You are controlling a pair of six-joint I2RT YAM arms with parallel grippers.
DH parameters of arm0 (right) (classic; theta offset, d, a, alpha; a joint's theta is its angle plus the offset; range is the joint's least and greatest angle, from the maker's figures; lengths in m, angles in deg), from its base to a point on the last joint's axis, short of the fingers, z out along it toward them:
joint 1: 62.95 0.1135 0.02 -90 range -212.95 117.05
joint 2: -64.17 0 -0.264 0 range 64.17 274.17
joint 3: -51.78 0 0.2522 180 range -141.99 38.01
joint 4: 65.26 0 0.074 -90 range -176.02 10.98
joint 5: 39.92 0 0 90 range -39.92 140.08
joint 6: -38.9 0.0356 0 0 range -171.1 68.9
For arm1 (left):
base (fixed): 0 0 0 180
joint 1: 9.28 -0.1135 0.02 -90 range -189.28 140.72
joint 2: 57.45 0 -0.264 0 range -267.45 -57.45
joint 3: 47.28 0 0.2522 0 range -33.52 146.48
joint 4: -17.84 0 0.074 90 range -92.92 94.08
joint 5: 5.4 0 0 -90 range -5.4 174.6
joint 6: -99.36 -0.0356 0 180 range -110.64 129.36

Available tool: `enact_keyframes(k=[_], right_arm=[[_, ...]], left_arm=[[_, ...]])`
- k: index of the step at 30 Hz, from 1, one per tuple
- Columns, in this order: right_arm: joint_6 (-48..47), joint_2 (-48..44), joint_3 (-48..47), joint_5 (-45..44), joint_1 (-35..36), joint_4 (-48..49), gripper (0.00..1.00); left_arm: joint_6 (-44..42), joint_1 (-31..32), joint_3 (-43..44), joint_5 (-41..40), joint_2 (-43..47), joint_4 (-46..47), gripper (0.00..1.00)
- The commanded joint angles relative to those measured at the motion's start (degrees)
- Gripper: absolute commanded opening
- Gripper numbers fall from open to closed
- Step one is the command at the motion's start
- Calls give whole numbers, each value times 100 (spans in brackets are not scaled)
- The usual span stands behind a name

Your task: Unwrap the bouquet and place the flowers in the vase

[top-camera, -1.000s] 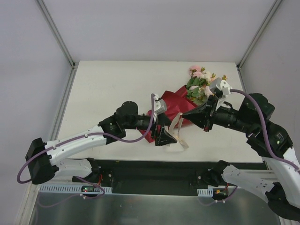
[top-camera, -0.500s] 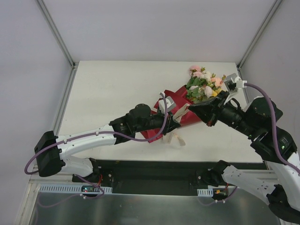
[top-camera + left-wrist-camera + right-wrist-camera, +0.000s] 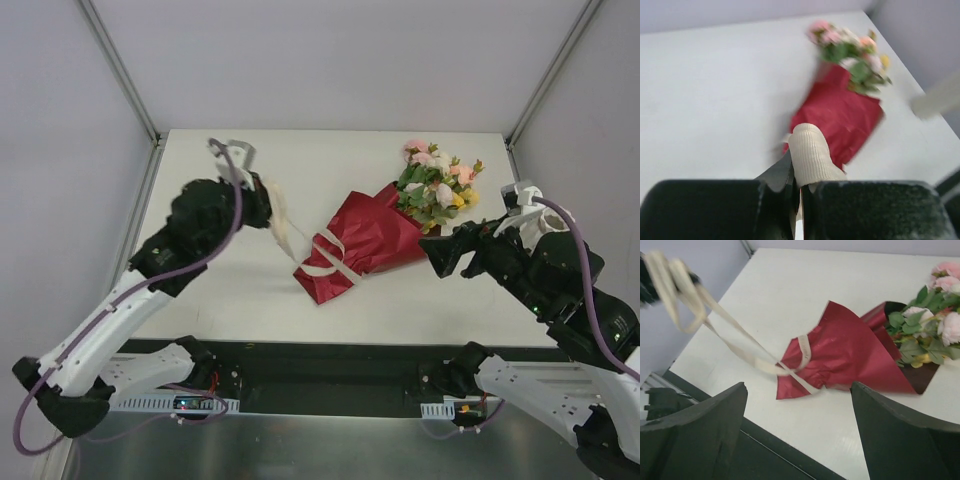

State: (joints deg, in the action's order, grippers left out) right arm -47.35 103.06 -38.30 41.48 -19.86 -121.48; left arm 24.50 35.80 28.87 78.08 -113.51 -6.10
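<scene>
Bouquet (image 3: 365, 240) mid-untying: the left end effector (image 3: 262, 203), open down at the wrap a second ago, has clenched on the cream ribbon (image 3: 290, 235) and swung up toward the far left, drawing it out while a loop still circles the maroon paper. The right end effector (image 3: 440, 255) has let go and stands spread just beside the paper's right edge. The bundle lies mid-counter (image 3: 330, 170) between both arms, flowers (image 3: 435, 185) pointing far right, ribbon loosened but not yet off.
</scene>
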Motion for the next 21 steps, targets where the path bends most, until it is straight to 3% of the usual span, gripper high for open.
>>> enact_keyframes(k=[1, 2, 3, 6, 8, 12, 14, 17, 21], right_arm=[[-85, -189, 213, -581, -2, -342, 88], [-85, -250, 266, -573, -11, -342, 88], [-41, -277, 310, -573, -11, -351, 88], [12, -295, 433, -581, -3, -360, 89], [56, -277, 494, -555, -20, -368, 89], [117, -242, 538, -414, -11, -439, 89], [144, -242, 600, -432, -11, -465, 89], [196, -251, 679, -423, -20, -483, 90], [240, -233, 784, -388, -11, -500, 90]], left_arm=[[-54, -1552, 1264, -498, 157, -1985, 0], [-142, -1859, 1502, -499, 60, -2197, 0], [-142, -2689, 2000, -473, -62, -2382, 0], [208, -4378, 2880, 194, -563, -2910, 0], [515, -5006, 3225, 641, -941, -2911, 0], [761, -5693, 4488, 968, -1873, -2937, 0], [1321, -6229, 4816, 1336, -2277, -2929, 0], [1579, -6371, 5300, 1372, -2787, -2771, 0], [1765, -6450, 5591, 2023, -3473, -2718, 0]])
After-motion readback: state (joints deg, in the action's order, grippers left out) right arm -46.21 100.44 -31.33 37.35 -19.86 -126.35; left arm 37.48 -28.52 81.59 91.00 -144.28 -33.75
